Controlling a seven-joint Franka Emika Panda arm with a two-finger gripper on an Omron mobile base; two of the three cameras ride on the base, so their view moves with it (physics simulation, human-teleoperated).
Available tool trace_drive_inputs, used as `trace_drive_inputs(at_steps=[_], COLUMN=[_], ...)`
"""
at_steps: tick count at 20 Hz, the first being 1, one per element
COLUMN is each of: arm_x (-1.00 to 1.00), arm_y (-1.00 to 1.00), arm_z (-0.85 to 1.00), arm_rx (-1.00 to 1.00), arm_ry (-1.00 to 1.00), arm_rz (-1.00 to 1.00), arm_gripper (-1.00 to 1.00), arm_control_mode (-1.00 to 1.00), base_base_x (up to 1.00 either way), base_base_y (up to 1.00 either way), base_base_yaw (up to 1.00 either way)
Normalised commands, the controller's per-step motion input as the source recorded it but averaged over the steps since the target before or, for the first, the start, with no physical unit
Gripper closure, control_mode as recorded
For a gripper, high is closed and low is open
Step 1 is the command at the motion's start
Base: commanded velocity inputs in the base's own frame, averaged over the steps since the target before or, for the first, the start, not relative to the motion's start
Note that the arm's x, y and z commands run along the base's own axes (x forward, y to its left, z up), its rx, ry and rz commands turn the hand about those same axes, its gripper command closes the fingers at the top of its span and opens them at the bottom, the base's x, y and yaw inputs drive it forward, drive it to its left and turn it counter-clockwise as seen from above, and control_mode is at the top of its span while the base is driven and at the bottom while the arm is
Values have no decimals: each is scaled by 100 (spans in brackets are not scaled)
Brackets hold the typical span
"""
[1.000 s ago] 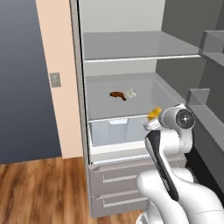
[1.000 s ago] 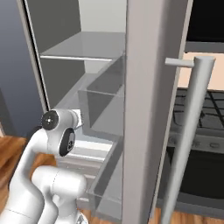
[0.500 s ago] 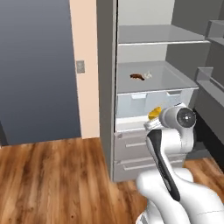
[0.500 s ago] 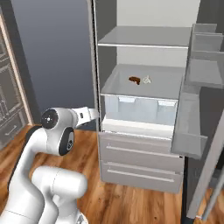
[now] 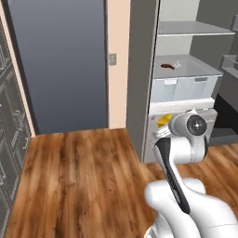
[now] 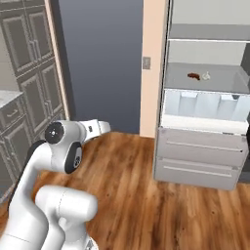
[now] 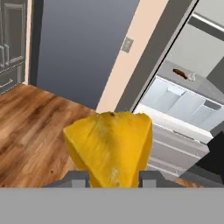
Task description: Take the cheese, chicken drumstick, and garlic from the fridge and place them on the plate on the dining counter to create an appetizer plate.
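Warm wood flooring [image 5: 88, 172] runs under the robot, with a dark blue-grey wall panel [image 5: 60, 65] behind it, a peach strip of wall carrying a small grey switch plate [image 5: 112, 58], and the open grey fridge [image 5: 142, 79] to the right. On a pale shelf inside the fridge lie the chicken drumstick [image 5: 166, 66] and, just beside it, the whitish garlic [image 5: 176, 64], above clear bluish drawers [image 6: 202, 107] and grey lower drawers with bar handles [image 6: 197, 146]. The hand view shows the cheese [image 7: 110, 148] close up, a yellow-orange wedge clamped between the two fingers of the gripper [image 7: 112, 178] (it hides most of both pads). From the left base view just a yellow sliver of it peeks out past the wrist; the right base view adds grey panelled cabinets [image 6: 27, 63] and a corner of marble counter [image 6: 7, 97] at far left. No writing or labels are legible anywhere.
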Motion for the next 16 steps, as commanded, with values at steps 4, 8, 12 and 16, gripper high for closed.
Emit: trace_drive_inputs(at_steps=[4,8,12,16], arm_x=[0,0,0,0], arm_y=[0,0,0,0], arm_z=[0,0,0,0], arm_rx=[0,0,0,0], arm_ry=[0,0,0,0], arm_rz=[0,0,0,0], arm_gripper=[100,100,100,100], arm_control_mode=[100,100,100,100], base_base_x=[-100,-100,-100,-100], base_base_y=[26,0,0,0], base_base_yaw=[0,0,0,0])
